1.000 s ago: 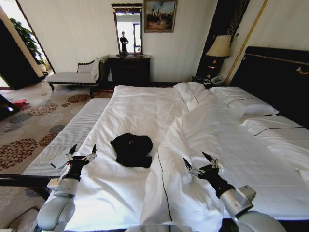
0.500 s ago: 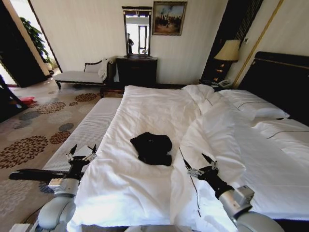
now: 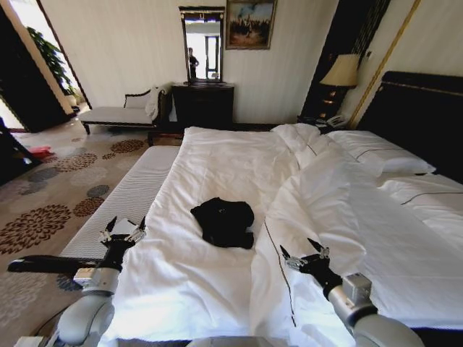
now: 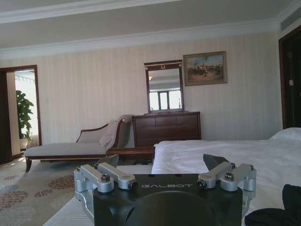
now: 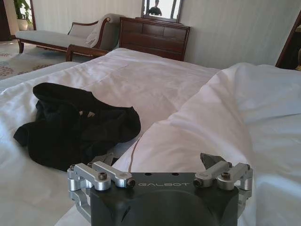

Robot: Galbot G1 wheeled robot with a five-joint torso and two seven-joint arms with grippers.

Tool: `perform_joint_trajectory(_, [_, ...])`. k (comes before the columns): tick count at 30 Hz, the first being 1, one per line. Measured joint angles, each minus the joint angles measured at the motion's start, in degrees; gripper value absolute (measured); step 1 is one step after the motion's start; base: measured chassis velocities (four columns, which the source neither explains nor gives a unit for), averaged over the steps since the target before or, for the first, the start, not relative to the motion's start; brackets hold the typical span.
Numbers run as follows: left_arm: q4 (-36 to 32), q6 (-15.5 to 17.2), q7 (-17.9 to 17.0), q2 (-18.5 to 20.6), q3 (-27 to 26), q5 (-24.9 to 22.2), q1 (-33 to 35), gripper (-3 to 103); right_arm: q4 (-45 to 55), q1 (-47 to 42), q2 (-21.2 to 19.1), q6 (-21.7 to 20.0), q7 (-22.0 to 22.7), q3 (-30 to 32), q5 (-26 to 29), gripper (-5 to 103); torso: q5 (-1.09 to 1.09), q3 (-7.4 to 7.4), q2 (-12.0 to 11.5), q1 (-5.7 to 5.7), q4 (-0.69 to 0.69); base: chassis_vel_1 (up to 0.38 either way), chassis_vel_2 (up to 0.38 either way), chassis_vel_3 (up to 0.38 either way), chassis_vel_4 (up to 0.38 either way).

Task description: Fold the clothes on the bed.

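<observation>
Head view overlooks the bed (image 3: 217,166); both low wrist views face its far dresser (image 4: 167,128).

1 black shirt (image 3: 223,222), 1 bed (image 3: 217,159), 2 grippers—left (image 3: 121,230), right (image 3: 304,255)—1 mirror (image 3: 202,45), 1 painting (image 3: 250,24), 1 lamp (image 3: 341,70).

1. The bed (image 3: 217,289) carries a white duvet (image 3: 340,217), rumpled toward the headboard side.
2. White pillows (image 3: 376,155) lie at its head end.
3. The black T-shirt (image 3: 223,222) lies crumpled mid-bed, near the foot edge.

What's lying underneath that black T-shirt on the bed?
The crumpled black T-shirt rests on the bed's white duvet. Whatever lies directly beneath its bunched folds is covered; no lettering shows.
</observation>
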Motion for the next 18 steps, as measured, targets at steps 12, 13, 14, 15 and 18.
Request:
perform_joint_trajectory(12, [-0.08, 0.06, -0.06, -0.02, 0.21, -0.04, -0.46, 100, -3.59, 1.41, 0.63, -0.83, 2.92, -0.09, 0.58, 100, 0.00, 0.01, 0.00, 0.02, 0.02, 0.000, 0.000, 0.000, 0.000])
perform_joint_trajectory(13, [-0.06, 0.07, -0.06, -0.03, 0.23, -0.04, -0.53, 100, -4.24, 1.15, 0.82, -0.95, 3.11, -0.31, 0.50, 100, 0.00, 0.01, 0.00, 0.02, 0.02, 0.000, 0.000, 0.000, 0.000])
perform_joint_trajectory(14, [-0.04, 0.08, -0.06, -0.03, 0.25, -0.04, -0.56, 100, -4.90, 1.01, 1.01, -1.05, 3.38, -0.60, 0.34, 100, 0.00, 0.01, 0.00, 0.02, 0.01, 0.000, 0.000, 0.000, 0.000])
perform_joint_trajectory(15, [-0.04, 0.08, -0.06, -0.03, 0.25, -0.04, -0.56, 100, -4.90, 1.01, 1.01, -1.05, 3.38, -0.60, 0.34, 100, 0.00, 0.01, 0.00, 0.02, 0.01, 0.000, 0.000, 0.000, 0.000])
perform_joint_trajectory(18, [0.11, 0.08, -0.07, -0.08, 0.29, -0.01, -0.56, 100, -6.12, 1.27, 1.41, -1.66, 4.32, -1.26, 0.46, 100, 0.01, 0.01, -0.01, 0.02, 0.01, 0.000, 0.000, 0.000, 0.000])
